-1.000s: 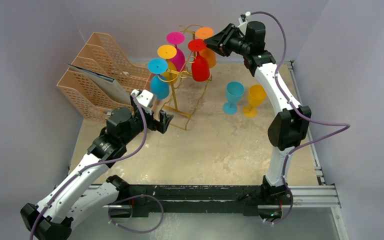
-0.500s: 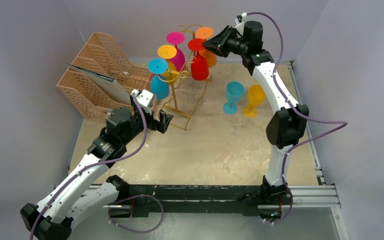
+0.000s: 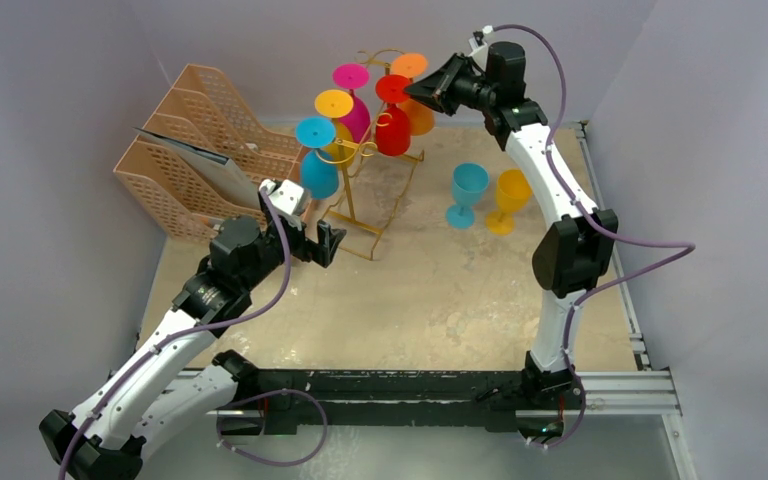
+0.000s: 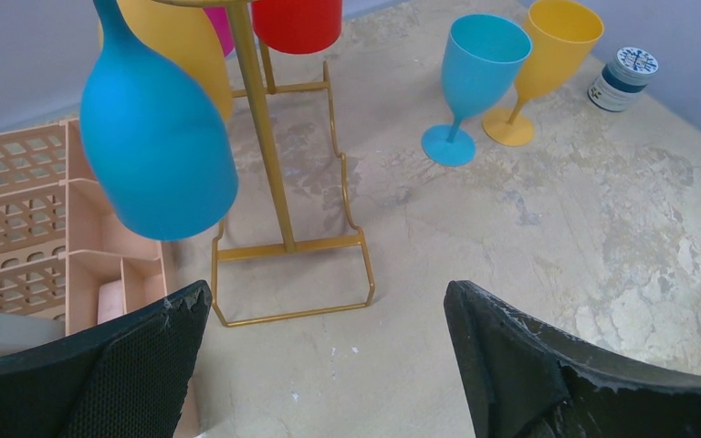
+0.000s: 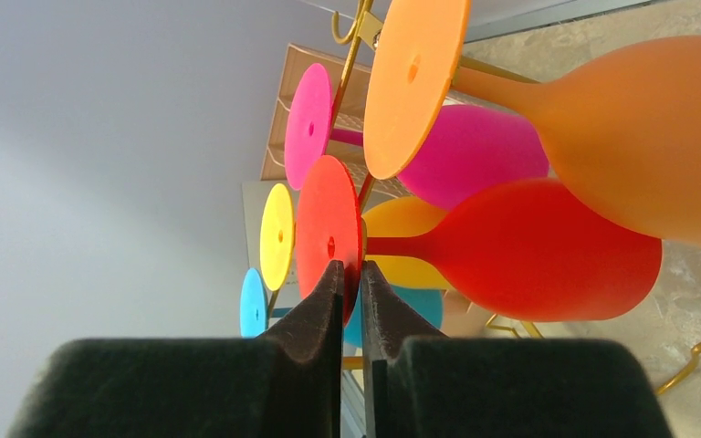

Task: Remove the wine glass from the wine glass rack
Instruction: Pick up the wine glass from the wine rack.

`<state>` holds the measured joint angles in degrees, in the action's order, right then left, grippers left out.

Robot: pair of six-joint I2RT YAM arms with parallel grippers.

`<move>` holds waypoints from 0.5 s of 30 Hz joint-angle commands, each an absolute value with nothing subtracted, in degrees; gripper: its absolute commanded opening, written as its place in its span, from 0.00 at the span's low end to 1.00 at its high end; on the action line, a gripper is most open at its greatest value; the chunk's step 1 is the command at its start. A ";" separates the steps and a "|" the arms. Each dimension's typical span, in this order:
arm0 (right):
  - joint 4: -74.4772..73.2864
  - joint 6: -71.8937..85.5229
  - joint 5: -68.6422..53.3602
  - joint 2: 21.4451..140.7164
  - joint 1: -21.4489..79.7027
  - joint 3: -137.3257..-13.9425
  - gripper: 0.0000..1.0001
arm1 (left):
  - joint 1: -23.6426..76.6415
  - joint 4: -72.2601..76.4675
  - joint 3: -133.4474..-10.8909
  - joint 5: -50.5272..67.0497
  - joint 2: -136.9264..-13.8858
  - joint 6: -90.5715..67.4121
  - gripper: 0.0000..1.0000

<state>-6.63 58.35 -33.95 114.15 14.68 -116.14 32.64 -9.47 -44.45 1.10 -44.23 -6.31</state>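
At the top of the wine glass rack [image 3: 348,200], the right end effector [image 5: 351,274] pinches the foot rim of the red wine glass [image 5: 529,251], hanging bowl-down, apparently to slide it free. Left end effector [image 4: 327,294] stands spread near the rack base, unengaged.

Gold rack [image 4: 278,210] framed by the left gripper [image 4: 326,292]
Its jaws stand wide apart; a hanging blue glass [image 4: 155,155] is beside the rack's post, a red glass [image 4: 297,20] behind it; a standing blue glass [image 4: 479,78] and a yellow glass [image 4: 552,46] are upright, close together, on the table [image 4: 529,265].
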 commanded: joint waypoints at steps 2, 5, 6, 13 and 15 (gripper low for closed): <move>-5.53 58.90 -33.58 110.58 15.04 -115.06 0.07 | 32.41 -9.34 -46.11 1.89 -43.25 -6.65 0.98; -4.90 59.59 -33.53 110.02 15.07 -114.38 0.06 | 32.43 -9.57 -46.09 2.13 -43.07 -7.06 0.98; -4.73 59.81 -33.56 109.83 15.03 -114.13 0.05 | 32.39 -9.63 -46.21 2.19 -42.99 -7.11 0.98; -2.97 61.04 -34.06 108.87 15.08 -112.94 0.03 | 32.43 -9.50 -46.63 2.52 -43.38 -7.08 0.98; -2.26 61.62 -34.26 108.86 15.05 -112.94 0.01 | 32.36 -9.39 -46.91 2.85 -43.85 -6.97 0.98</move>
<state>-5.65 60.90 -32.71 112.12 14.70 -113.10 32.64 -10.41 -44.47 1.74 -43.66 -6.48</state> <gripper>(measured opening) 0.077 0.977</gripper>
